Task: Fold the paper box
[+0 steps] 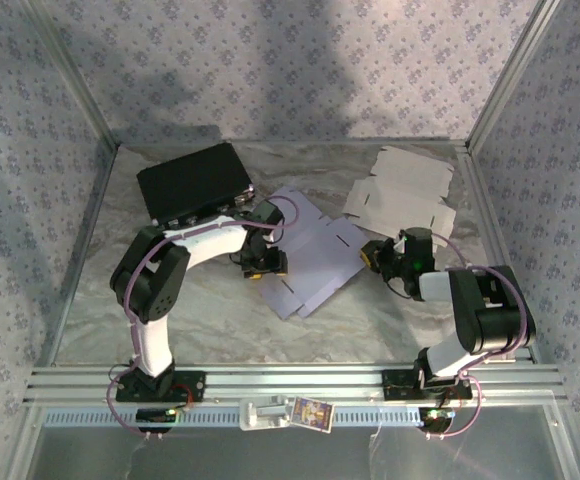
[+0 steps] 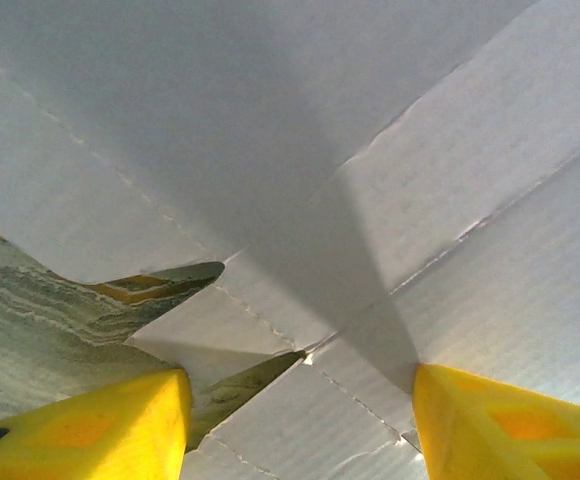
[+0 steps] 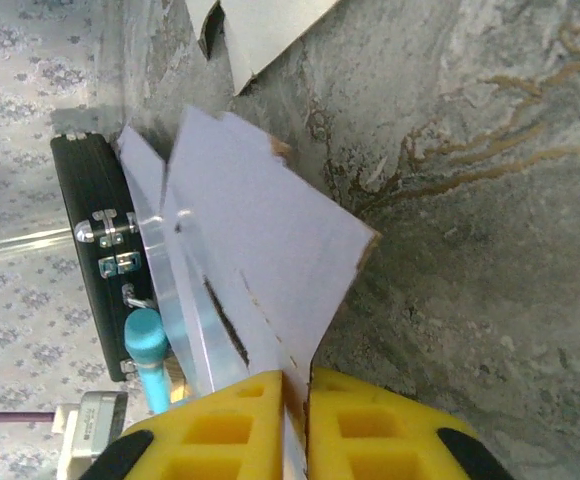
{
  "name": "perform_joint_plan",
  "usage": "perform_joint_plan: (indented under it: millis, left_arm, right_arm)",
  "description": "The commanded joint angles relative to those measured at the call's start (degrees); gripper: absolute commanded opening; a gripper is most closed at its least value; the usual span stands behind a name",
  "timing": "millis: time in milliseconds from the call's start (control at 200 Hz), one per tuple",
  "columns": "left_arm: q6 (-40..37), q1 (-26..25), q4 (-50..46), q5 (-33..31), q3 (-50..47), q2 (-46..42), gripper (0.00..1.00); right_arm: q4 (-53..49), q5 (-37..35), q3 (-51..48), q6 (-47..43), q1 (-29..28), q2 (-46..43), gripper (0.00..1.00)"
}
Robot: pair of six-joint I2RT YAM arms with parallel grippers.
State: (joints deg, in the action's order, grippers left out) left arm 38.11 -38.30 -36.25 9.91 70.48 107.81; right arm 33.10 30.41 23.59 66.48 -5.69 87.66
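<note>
I have the paper box [image 1: 315,250] lying as a flat, creased lavender sheet in the middle of the worktop [image 1: 220,320], with 1 tool at each side of it. The right tool [image 3: 298,385] is pinched almost fully together on the near right edge of the sheet. In the right wrist view the card runs straight up out of the narrow slit between the yellow fingers, and that flap is lifted off the surface. The left tool [image 2: 295,400] stands roughly half open above the left part of the sheet. Its 2 fingers straddle a crossing of crease lines and have hold of nothing, and I cannot tell whether they press on the card. I judge this to be an early step: raising the first side flap while the rest lies flat. Next I need the right tool to swing that flap up and over along its crease, without tearing the thin edge, while the left tool pins the base panel. A black case [image 1: 192,180] and a spare white blank [image 1: 402,190] sit at the back, close beside the work.
</note>
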Motion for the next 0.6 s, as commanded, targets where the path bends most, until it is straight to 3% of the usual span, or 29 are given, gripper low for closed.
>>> perform_joint_plan:
  millis: [0, 215, 445, 595]
  left_arm:
    - [-1.25, -0.44, -0.05, 3.1, 0.1, 1.39, 0.6]
    - [-0.81, -0.61, -2.2, 0.23, 1.93, -1.98, 0.66]
    - [-1.86, -5.3, -11.46, -17.77, 9.21, -15.09, 0.76]
    - [5.54, -5.98, -11.9, -19.32, 6.59, -24.04, 0.82]
  right_arm:
    - [-1.76, -1.36, 1.78, -0.97, -0.83, -1.28, 0.07]
    - [-11.35, -3.74, 3.74, -1.16, -1.23, -5.91, 0.0]
    - [-31.46, -6.03, 10.94, 3.37, -1.59, -15.4, 0.0]
    - [-35.84, -6.25, 14.09, 10.77, -1.58, -17.69, 0.0]
